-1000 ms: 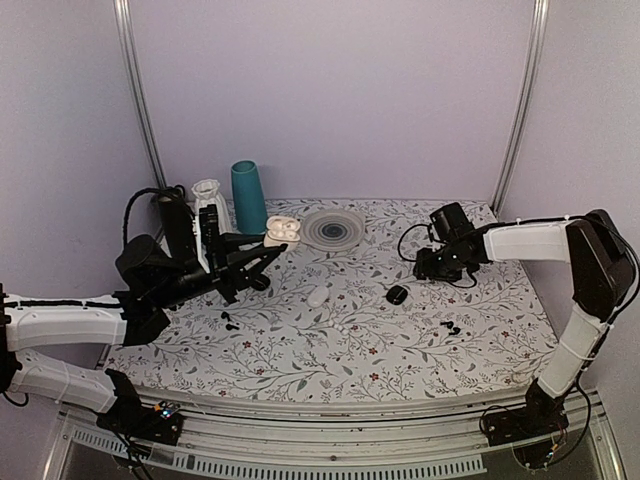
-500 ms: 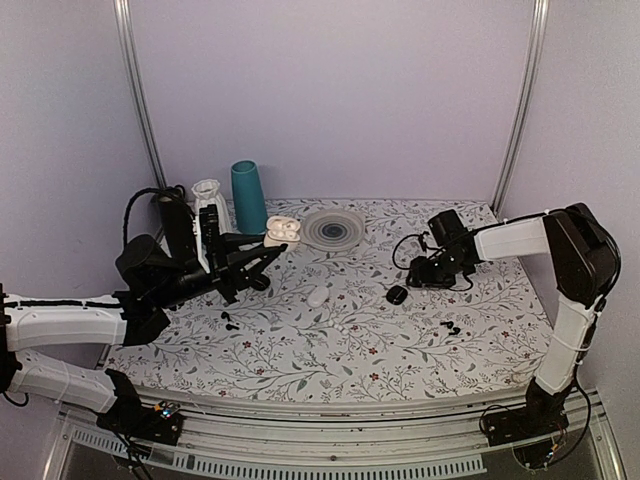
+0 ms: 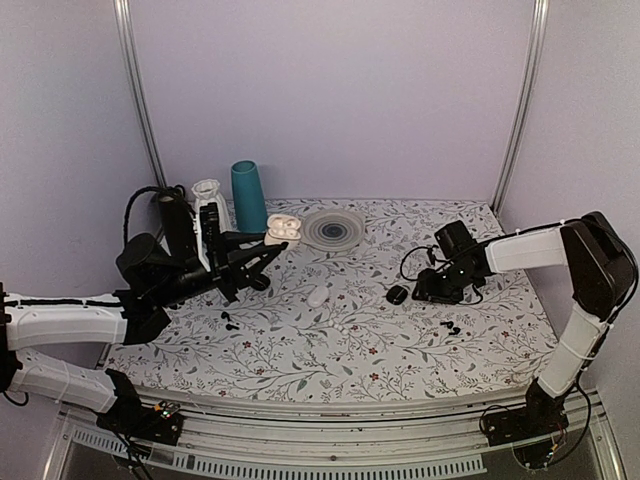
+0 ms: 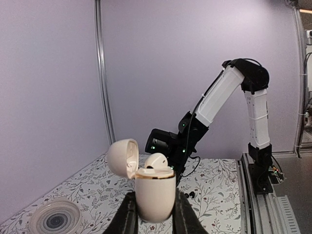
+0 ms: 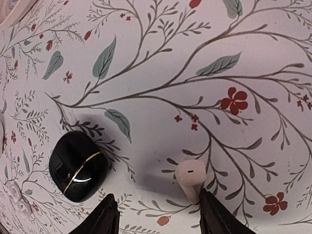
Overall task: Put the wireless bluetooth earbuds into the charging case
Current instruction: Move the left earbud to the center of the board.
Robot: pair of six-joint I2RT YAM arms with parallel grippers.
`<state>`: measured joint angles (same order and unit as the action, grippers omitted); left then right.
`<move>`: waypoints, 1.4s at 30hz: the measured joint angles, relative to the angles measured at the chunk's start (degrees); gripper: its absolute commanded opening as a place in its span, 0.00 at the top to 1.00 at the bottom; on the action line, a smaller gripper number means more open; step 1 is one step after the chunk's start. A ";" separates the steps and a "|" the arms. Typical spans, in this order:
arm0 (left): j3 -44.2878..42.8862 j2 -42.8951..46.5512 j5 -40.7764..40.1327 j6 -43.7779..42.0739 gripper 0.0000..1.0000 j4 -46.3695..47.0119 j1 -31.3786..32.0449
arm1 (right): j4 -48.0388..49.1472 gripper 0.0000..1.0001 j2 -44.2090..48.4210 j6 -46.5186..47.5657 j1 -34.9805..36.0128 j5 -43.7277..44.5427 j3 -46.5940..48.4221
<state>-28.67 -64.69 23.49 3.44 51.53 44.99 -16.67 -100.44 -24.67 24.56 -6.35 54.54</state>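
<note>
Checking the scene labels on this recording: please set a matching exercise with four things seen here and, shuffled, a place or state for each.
1. charging case
2. white earbud
3. black case
4. teal cup

A. shut, lying on the table
B. upright near the table's back edge
C. lid open, held by the left gripper
D. loose on the table, under the open right gripper

Pairs: 1-C, 2-D, 3-A, 4-B

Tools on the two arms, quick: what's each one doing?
Left tool: closed, holding the charging case.
Right tool: open, straddling a white earbud, not gripping.
</note>
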 measured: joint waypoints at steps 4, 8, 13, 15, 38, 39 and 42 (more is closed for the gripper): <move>-0.33 -0.61 0.04 0.04 1.00 0.04 0.00 | -0.24 0.43 0.24 -1.57 2.08 -0.17 -0.11; -0.33 -0.70 0.04 0.04 1.00 0.04 0.00 | -0.50 0.43 0.59 -3.04 3.15 -0.24 -0.11; -0.33 -0.70 0.02 0.04 1.00 0.02 0.00 | -2.47 0.43 2.14 -4.20 3.17 1.44 -0.04; -0.33 -0.70 0.02 0.04 1.00 0.02 0.00 | -3.50 0.43 3.02 -4.42 3.15 2.36 0.20; -0.33 -0.70 0.00 0.02 1.00 0.02 0.00 | -7.41 0.57 -0.20 -9.49 3.15 10.23 4.76; -0.33 -0.70 -0.02 0.02 1.00 0.02 0.00 | -7.28 0.58 -0.20 -10.54 3.15 10.45 4.76; -0.33 -0.70 -0.02 0.00 1.00 0.02 0.00 | -7.37 0.62 -0.52 -13.44 3.15 11.13 5.03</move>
<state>-28.99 -65.39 23.46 3.44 51.55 44.99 -24.03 -100.97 -38.11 27.70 4.78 59.57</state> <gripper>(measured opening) 0.204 0.414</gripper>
